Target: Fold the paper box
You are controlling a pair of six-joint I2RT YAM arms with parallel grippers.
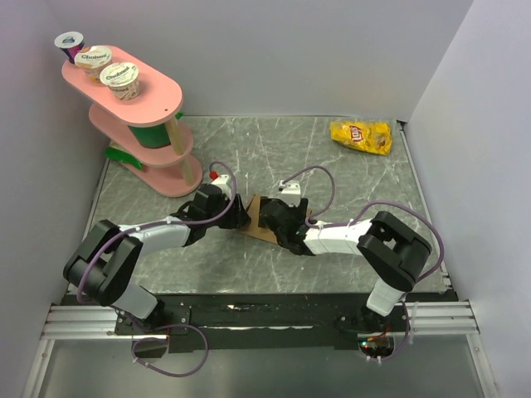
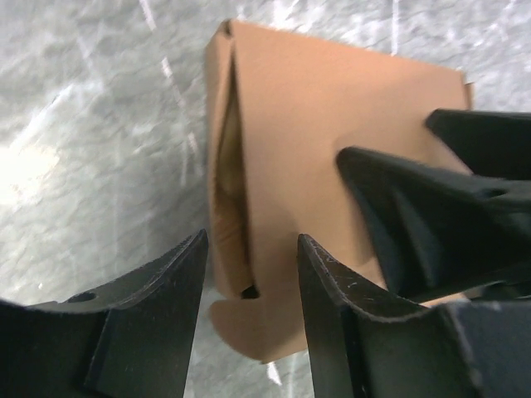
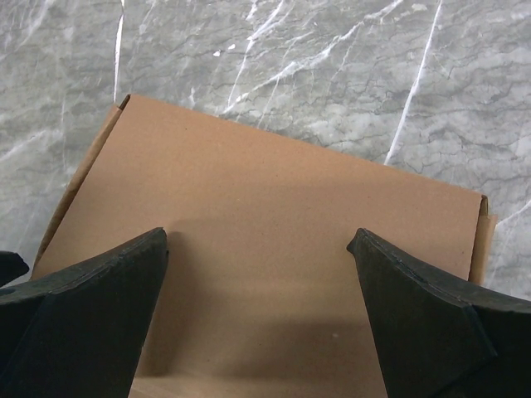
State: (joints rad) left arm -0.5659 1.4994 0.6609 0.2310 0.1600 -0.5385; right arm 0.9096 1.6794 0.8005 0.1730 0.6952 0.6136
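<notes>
One view, the left wrist's, shows the plain brown paper box on the table gaping along its side, straddled by the half-open left hand, while the right hand spreads wide, empty, over its flat top.

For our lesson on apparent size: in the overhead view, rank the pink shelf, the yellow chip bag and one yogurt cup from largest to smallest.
Largest: pink shelf.
Then: yellow chip bag.
Smallest: yogurt cup, though it stands higher, nearer the camera.
</notes>
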